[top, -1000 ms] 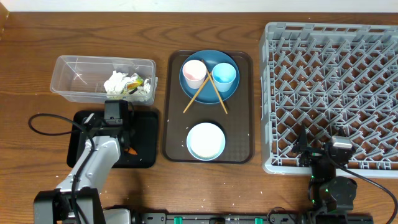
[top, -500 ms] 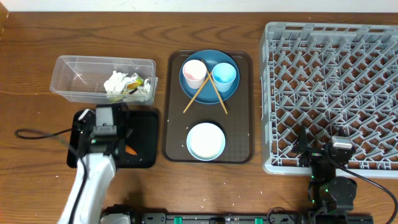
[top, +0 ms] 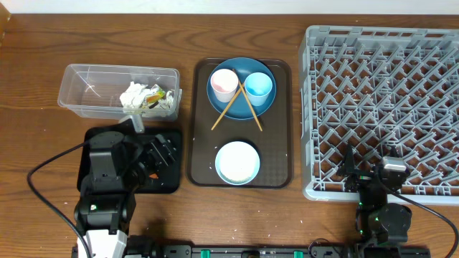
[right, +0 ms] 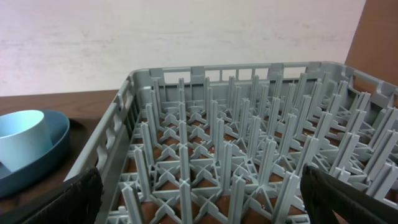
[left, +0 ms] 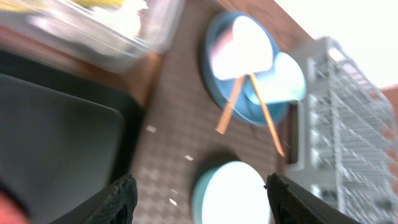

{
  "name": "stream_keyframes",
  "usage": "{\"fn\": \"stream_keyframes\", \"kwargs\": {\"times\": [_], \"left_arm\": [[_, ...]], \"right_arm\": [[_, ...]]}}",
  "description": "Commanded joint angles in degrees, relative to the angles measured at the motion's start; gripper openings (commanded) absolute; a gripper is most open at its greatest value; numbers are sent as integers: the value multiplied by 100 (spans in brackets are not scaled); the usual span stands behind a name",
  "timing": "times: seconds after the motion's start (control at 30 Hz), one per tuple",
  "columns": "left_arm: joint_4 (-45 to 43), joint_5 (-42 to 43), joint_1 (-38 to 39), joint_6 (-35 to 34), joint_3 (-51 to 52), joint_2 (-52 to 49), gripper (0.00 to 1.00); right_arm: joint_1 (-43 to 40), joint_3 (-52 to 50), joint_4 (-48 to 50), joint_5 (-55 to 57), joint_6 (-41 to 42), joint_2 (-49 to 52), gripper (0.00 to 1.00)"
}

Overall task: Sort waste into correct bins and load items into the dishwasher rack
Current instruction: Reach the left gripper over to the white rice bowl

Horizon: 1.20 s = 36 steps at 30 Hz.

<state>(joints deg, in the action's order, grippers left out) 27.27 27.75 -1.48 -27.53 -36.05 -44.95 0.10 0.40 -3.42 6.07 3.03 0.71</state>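
My left gripper (top: pixel 162 152) is open and empty over the right part of the black tray (top: pixel 95 136), facing the pale bowl (top: pixel 237 162). In the left wrist view, which is blurred, the bowl (left: pixel 233 190) lies between the open jaws (left: pixel 200 198). The clear box (top: pixel 93 86) holds the white tissue (top: pixel 138 96) and the yellow-green wrapper (top: pixel 155 96). The blue plate (top: pixel 242 104) carries the pink cup (top: pixel 224 84), the light blue cup (top: pixel 259 86) and crossed chopsticks (top: pixel 233 109). The carrot is partly hidden. My right gripper (top: pixel 375 179) is open at the grey rack's (top: pixel 384 86) front edge.
The plate and bowl sit on a dark brown serving tray (top: pixel 203 143) between the bins and the rack. A few white rice grains (left: pixel 151 129) lie on it. The right wrist view shows the rack's pegs (right: pixel 249 155) and the plate's edge (right: pixel 43 165).
My left arm has risen and turned right. Its gripper now points at the bowl. The orange carrot seen on the black tray is now partly covered.
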Motion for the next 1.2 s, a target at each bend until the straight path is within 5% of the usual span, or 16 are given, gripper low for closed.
{"fn": "stream_keyframes", "kwargs": {"times": [0.0, 0.57, 0.67, 0.93, 1.03, 1.17], "left_arm": [[61, 699, 170, 192, -358, -140, 69], [1274, -682, 1270, 651, -2105, -1952, 70], [1285, -682, 1270, 651, -2100, -2063, 81], [1930, -570, 1696, 627, -2031, -2092, 81], [1864, -575, 2170, 586, -2015, -2096, 96], [1674, -573, 2588, 507, -2015, -2096, 96]], "right_arm": [[83, -11, -17, 37, 79, -22, 99], [83, -11, -17, 37, 79, -22, 99], [83, -11, -17, 37, 79, -22, 99], [83, -11, -17, 37, 79, -22, 99], [83, -11, -17, 37, 79, -22, 99], [83, -11, -17, 37, 79, -22, 99]]}}
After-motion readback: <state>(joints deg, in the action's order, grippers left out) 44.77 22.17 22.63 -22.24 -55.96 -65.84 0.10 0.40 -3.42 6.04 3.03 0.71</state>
